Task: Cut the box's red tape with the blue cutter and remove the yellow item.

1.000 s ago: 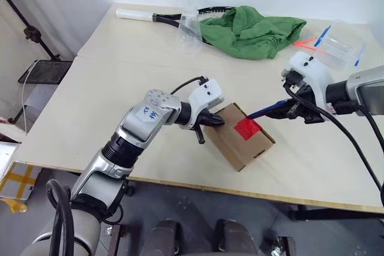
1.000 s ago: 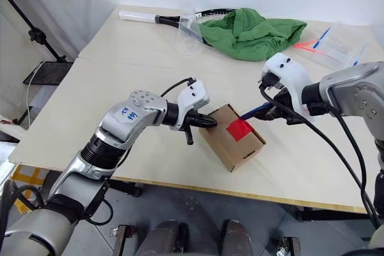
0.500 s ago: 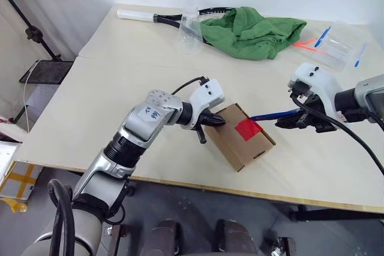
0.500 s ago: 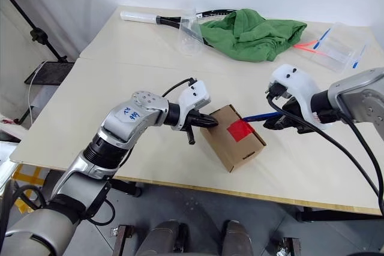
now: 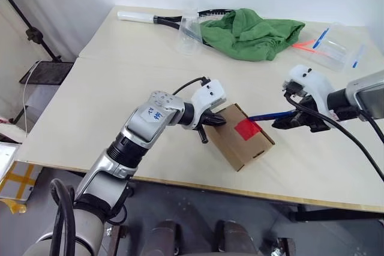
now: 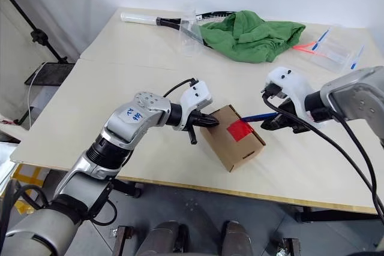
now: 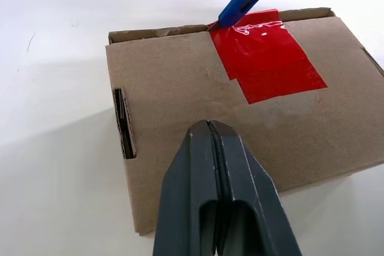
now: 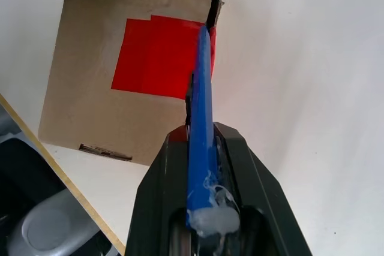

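Right gripper (image 6: 281, 123): your jaws are clamped on the blue cutter (image 5: 271, 114), holding it by its rear end with the tip pointing out toward the box.
Blue cutter: over the last second it has dropped from a raised slant to lie flatter; its tip now meets the far edge of the red tape (image 7: 267, 55), right at the flap seam.
Red tape: you can see it whole on the top face, uncut, glossy and slightly wrinkled near the tip.
Box (image 5: 240, 139): flaps shut, sitting near the front edge of the table (image 5: 120, 88); it has not shifted.
Left gripper (image 5: 211, 122): your fingers are fully closed, holding nothing, pressed on the box's top face, toward its left side, as a brace.
Yellow item: presumably inside the closed box.
Meaning for you: the blade looks set at its starting point, so a draw along the seam seems next.
Beyond: green cloth (image 5: 252, 31), racket (image 5: 150, 18), clear cup (image 5: 188, 31), plastic packets (image 5: 336, 43) along the far side, well apart.
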Robot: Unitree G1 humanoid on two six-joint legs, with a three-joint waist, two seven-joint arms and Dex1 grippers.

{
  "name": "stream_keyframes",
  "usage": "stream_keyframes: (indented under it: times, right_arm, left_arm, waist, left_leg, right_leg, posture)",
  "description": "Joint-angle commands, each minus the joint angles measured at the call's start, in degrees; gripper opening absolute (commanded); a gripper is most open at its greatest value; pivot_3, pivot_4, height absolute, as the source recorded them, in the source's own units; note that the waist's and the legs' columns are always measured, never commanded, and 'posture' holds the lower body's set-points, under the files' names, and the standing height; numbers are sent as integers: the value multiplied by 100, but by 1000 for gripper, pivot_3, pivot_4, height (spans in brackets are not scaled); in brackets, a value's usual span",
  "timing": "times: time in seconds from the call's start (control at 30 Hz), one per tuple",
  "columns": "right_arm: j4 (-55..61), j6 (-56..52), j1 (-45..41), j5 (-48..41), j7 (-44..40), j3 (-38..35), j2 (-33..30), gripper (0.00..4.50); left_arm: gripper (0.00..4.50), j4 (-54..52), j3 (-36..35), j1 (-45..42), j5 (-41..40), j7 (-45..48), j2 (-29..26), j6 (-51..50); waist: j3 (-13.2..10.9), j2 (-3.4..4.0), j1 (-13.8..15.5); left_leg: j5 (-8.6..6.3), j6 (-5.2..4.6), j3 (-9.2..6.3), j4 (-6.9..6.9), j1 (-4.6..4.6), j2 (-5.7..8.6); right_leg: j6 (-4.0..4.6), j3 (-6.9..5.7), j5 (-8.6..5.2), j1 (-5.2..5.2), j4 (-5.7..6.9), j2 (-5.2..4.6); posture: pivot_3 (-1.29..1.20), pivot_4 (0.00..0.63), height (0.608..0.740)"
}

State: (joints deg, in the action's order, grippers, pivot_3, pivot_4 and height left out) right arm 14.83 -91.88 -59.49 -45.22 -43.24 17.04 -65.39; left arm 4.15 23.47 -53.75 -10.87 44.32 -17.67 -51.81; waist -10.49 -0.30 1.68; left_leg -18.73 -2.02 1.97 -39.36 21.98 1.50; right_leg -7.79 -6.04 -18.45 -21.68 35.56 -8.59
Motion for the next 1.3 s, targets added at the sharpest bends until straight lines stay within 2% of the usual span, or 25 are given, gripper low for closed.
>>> stream_keyframes:
  times: [0.03,0.4,0.6,0.7,0.77,0.87,1.0,1.17,1.3]
  right_arm:
    - [28,-62,-67,-129,-140,207,-37,128]
    - [597,-59,-223,-193,-1053,483,-1034,128]
    - [808,143,-67,1,-1487,607,-1421,128]
    - [925,393,113,97,-1842,511,-1820,128]
    - [840,622,257,133,-2060,223,-2091,128]
    - [315,925,593,-55,-2159,-830,-2117,128]
    - [-388,1439,1846,115,-2146,-2322,-2087,127]
    - [-1378,2605,3811,898,-1453,-4138,-942,127]
    - [-1633,3091,4613,839,-1030,-4744,397,127]
  left_arm:
    - [0,223,180,108,269,-212,43,-96]
    - [0,135,132,208,242,-324,67,-156]
    - [0,144,135,211,234,-369,119,-157]
    - [0,190,124,209,246,-366,106,-112]
    - [0,192,123,215,260,-363,87,-77]
    - [0,195,46,220,219,-354,98,-27]
    - [0,226,-18,219,197,-318,113,140]
    - [0,108,-347,223,-107,-45,179,531]
    - [0,-54,-645,180,-315,206,168,874]
  waist:
    - [1,-1,-1]
    - [1,-1,13]
    - [1,-1,13]
    - [1,-1,28]
    - [0,-1,34]
    - [0,-1,29]
    - [3,-8,49]
    - [7,-12,51]
    - [6,-6,47]
  left_leg:
    - [0,0,-2,0,-6,-1]
    - [-3,0,-17,0,5,-1]
    - [-3,0,-19,0,10,-1]
    - [-3,0,-19,0,11,-1]
    - [-3,0,-22,0,15,-1]
    - [-4,-1,-16,1,16,-1]
    - [-1,-5,-12,0,15,-4]
    - [1,-15,2,-1,16,-5]
    - [5,-18,6,1,21,-4]
  right_leg:
    - [0,-1,0,8,-2,0]
    - [-3,1,2,10,-20,0]
    - [-5,1,4,10,-27,0]
    - [-6,1,5,10,-29,0]
    - [-7,1,5,10,-35,1]
    - [-16,-5,14,10,-42,2]
    - [-18,-11,25,18,-51,2]
    - [-26,-14,42,20,-61,2]
    - [-29,-11,44,8,-58,4]
  posture:
    - [0,150,740]
    - [0,150,740]
    - [0,150,740]
    - [0,150,740]
    - [0,150,740]
    - [0,150,740]
    - [0,150,740]
    - [0,150,740]
    - [0,150,740]
